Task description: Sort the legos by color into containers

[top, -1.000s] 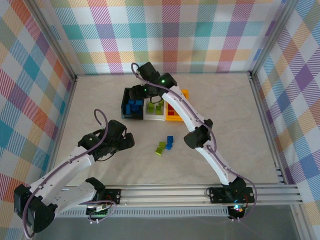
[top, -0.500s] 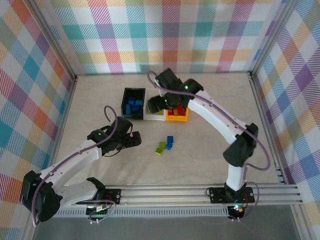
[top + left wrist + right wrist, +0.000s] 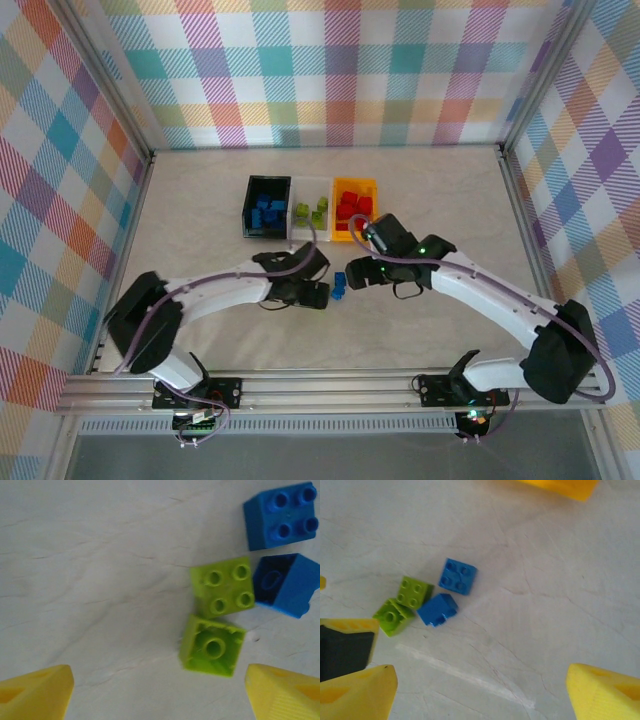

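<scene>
My left gripper (image 3: 159, 700) hangs low, jaws wide apart, nothing held. Just ahead, nearer my right-hand finger (image 3: 282, 692), lies the overturned green lego (image 3: 212, 646). Touching it beyond is the studs-up green lego (image 3: 223, 586), with the tipped blue lego (image 3: 285, 583) just beside that and the studs-up blue lego (image 3: 281, 514) farthest. Bare table (image 3: 100, 580) opens to the left. My right gripper (image 3: 480, 695) is spread and empty too, with the cluster off to its left. Well beyond, the black bin (image 3: 248, 205), clear bin (image 3: 310, 190) and orange bin (image 3: 355, 183) stand in a row.
</scene>
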